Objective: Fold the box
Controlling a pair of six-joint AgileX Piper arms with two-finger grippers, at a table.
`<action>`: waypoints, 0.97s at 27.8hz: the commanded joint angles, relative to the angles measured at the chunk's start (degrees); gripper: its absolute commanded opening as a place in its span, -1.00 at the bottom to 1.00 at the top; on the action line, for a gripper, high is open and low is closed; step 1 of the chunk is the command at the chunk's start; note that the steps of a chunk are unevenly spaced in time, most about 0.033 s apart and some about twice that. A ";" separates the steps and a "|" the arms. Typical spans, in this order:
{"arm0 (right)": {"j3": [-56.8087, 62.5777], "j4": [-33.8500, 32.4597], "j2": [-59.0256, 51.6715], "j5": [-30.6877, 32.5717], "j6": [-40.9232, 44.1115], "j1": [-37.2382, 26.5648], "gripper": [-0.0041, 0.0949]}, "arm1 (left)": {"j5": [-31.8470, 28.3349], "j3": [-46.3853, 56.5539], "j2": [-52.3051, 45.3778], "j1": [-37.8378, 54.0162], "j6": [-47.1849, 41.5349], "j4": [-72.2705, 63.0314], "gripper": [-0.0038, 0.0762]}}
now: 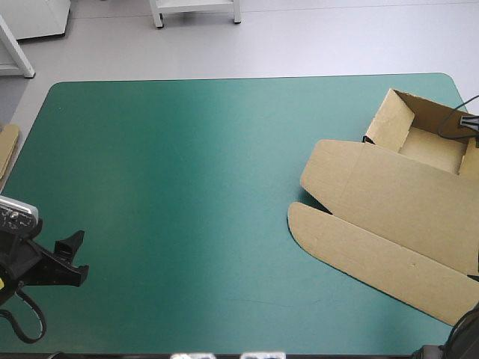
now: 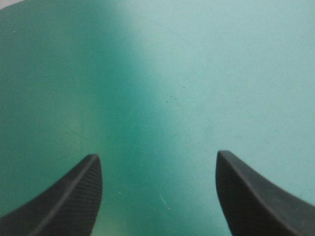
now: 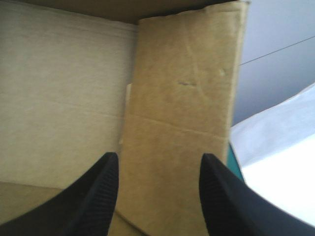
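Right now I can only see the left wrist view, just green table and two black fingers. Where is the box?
Observer: The box lies at the table's right side, far from your left gripper.
Operator: Is it folded up?
Observer: Partly; walls stand at its far end, the lid lies flat.
Operator: And the other gripper?
Observer: The right gripper is open, a box flap showing between its fingers.

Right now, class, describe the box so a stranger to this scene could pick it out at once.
On the teal-green table, look right. The box lies there: tray walls raised at the far corner, rounded lid flat. The other board is a sliver at the left edge.
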 commanded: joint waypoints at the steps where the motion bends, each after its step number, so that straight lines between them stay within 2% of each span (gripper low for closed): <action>1: 0.08 8.75 -6.62 1.33 -2.76 0.15 0.04 | -4.16 -1.38 0.29 -0.35 -0.51 4.54 0.28; 3: 1.65 11.95 -9.28 1.33 -5.10 1.35 -0.01 | -4.59 -1.38 0.29 -0.35 -1.14 6.92 0.28; 8: 8.13 14.52 -18.26 1.33 -8.02 6.98 -0.15 | -6.42 -1.03 0.29 -0.35 -4.23 7.93 0.28; 12: 16.24 20.90 -27.33 0.46 -11.44 12.10 -0.23 | -6.44 0.90 0.29 -0.35 -4.23 7.93 0.28; 16: 23.53 23.19 -37.00 -1.53 -11.31 16.12 -0.26 | -6.31 3.68 0.17 -0.35 -4.23 7.71 0.28; 21: 33.74 23.80 -52.52 -2.63 -11.93 20.64 -0.26 | -6.15 5.61 -2.13 -0.35 -5.46 7.15 0.28; 24: 40.91 23.88 -62.95 -4.61 -13.25 21.29 -0.26 | -5.93 5.77 -5.07 -0.35 -5.46 4.90 0.28; 27: 52.55 22.79 -83.31 -13.09 -15.35 22.54 -0.26 | -7.54 7.09 -11.17 -0.35 -3.54 0.08 0.28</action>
